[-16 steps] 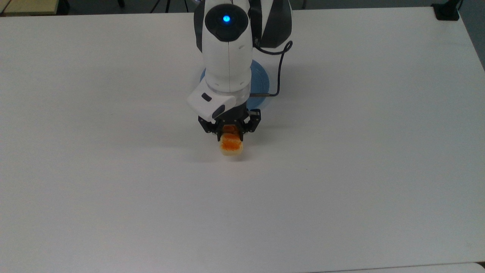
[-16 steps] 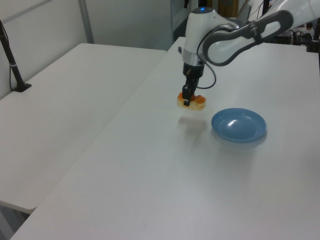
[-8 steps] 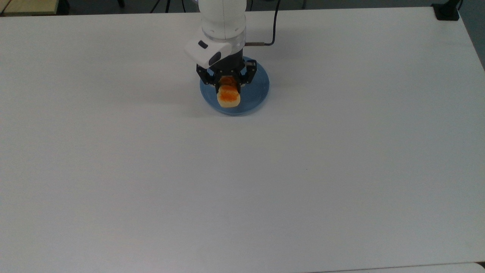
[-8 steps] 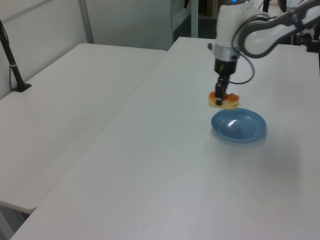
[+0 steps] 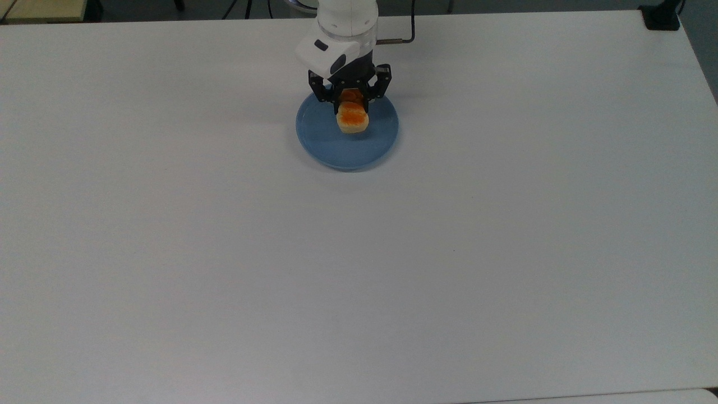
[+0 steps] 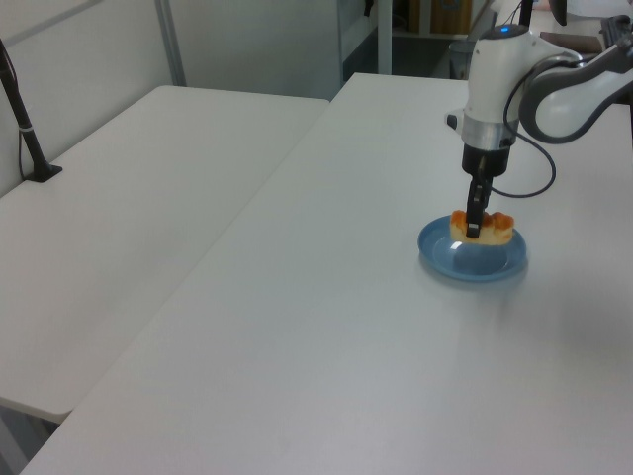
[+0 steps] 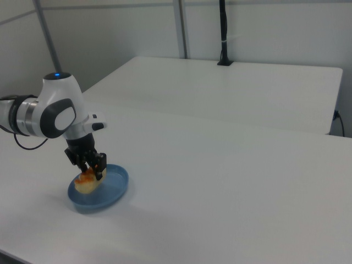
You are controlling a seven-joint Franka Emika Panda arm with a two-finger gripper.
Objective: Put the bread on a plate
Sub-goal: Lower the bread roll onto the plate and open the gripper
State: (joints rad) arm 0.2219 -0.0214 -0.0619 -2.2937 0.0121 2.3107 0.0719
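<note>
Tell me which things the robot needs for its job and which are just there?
Needed: the bread, the blue plate, the pincer holding the bread.
Just there: the white table, the second table, the black post.

The top view looks steeply down on the white table (image 5: 505, 252) from the side opposite the arm's base, with the plate (image 5: 336, 151) near its upper edge; the left view stands lower and off to one side, the plate (image 6: 445, 265) at the left view's right (a second table beyond); the right view faces from the opposite side, the plate (image 7: 116, 190) low at the right view's left; all three share the plate.
</note>
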